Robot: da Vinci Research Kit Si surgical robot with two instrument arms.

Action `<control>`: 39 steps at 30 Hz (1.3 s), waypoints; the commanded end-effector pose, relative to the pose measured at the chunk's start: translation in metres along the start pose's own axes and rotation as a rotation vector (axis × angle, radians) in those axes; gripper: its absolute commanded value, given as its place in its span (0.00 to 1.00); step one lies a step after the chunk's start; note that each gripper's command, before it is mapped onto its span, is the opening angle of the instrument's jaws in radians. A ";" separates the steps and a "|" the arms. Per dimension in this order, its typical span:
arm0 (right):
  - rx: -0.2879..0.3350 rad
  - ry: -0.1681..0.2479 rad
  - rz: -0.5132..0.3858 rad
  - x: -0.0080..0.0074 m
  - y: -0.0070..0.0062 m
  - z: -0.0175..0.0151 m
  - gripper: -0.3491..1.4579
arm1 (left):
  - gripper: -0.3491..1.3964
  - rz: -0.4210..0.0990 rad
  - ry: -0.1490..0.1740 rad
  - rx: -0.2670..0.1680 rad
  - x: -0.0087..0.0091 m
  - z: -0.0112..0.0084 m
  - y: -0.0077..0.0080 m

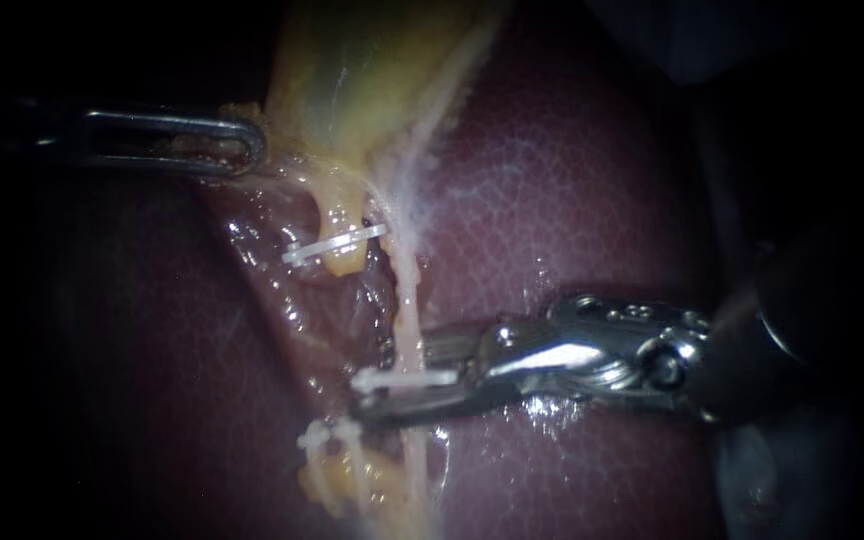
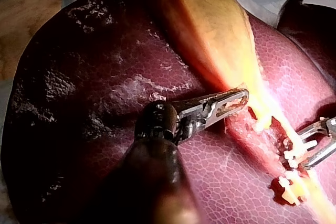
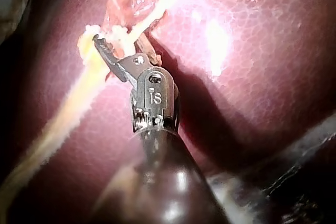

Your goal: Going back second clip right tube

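At endoscope lower centre: right instrument [image 1: 392, 385], bright steel with two slim jaws, comes in from the right. A gap shows between its jaws, so they are open. They straddle the right tube [image 1: 407, 300], a thin pale strand running down over the dark red, mottled liver [image 1: 572, 200]. A flat white clip [image 1: 407, 378] lies crosswise on that tube inside the gap. A second white clip [image 1: 337, 245] sits higher on the stubby yellow tube [image 1: 342, 262] alongside. A third white clip [image 1: 317, 437] shows lower; I cannot tell which tube it is on. The left instrument [image 1: 247, 145] has slender looped steel jaws, closed on the lower edge of the yellow-green gallbladder [image 1: 352, 90].

Left wrist view: left instrument [image 2: 233, 100] jaws lie together on the gallbladder [image 2: 205, 24] margin. Ahead of it, the right instrument [image 2: 310, 148] is open around the flat white clip [image 2: 300, 150].

Right wrist view: right instrument [image 3: 118, 45] tips are at the right tube [image 3: 157, 9], and the liver [image 3: 252, 77] lies beneath the shaft. The clip is not clear here.

Judgement on the step:
- Back the right instrument out along its own shaft line.
- Hold the jaws wide enough that neither drags the clip.
- Do not lift or twist, since the tube looks thin and would tear easily.
- The left instrument should hold even tension.
- Once clear, check that the clip sits square across the tube.
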 end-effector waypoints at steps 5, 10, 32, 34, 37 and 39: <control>-0.026 0.002 -0.194 0.0002 0.0008 -0.0036 0.47 | 0.00 0.000 0.000 0.001 -0.0001 -0.0001 0.0000; -0.045 0.000 -0.313 0.0032 -0.0002 -0.0082 0.47 | 0.00 0.000 0.000 0.001 -0.0001 0.0000 0.0000; -0.102 -0.033 -0.453 0.0051 -0.0016 -0.0129 0.47 | 0.00 0.020 -0.004 -0.007 0.0024 0.0031 0.0009; -0.101 -0.033 -0.453 0.0051 -0.0016 -0.0130 0.47 | 0.00 0.024 -0.001 -0.003 0.0030 0.0040 0.0013; -0.101 -0.033 -0.453 0.0050 -0.0015 -0.0131 0.47 | 0.00 0.029 0.014 -0.002 0.0040 0.0057 0.0020; -0.101 -0.033 -0.453 0.0049 -0.0014 -0.0132 0.47 | 0.00 0.030 0.020 0.000 0.0043 0.0063 0.0022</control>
